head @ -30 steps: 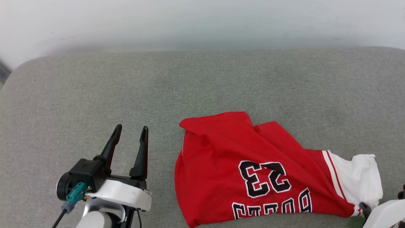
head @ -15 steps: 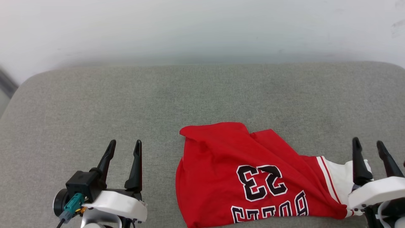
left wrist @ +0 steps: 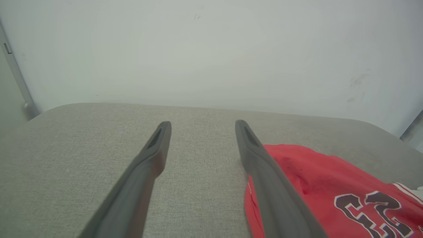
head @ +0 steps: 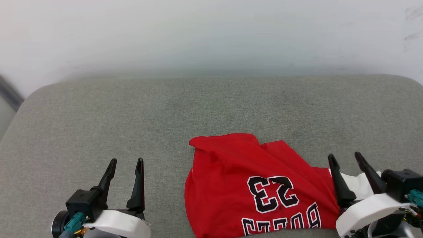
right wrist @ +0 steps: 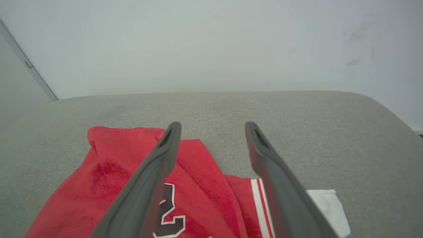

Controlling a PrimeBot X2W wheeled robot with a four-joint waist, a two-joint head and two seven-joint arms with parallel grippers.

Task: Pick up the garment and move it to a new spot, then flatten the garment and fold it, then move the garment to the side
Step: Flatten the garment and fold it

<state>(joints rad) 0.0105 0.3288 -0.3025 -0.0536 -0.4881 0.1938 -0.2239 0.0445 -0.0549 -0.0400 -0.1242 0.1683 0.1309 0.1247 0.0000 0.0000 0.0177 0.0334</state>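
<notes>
1. Red garment lies crumpled on a grey cushion, at the near edge and right of centre in the head view.
2. Printed side faces up: the black, white-outlined number 23 and the lettering beside it read upside down from the head view. The garment's folded near edge cuts off the lettering.
3. White sleeve with red-white striped trim forms the garment's right end.
4. Left gripper: fingers spread wide, nothing between them. It stands over bare cushion, near the garment's left edge and apart from it.
5. Right gripper: fingers spread wide, nothing held. It stands over the garment's right end. In the right wrist view one finger crosses the red body and the other crosses the striped trim. The fingers are clear of the cloth.
6. Pale wall rises behind the cushion's far edge.
</notes>
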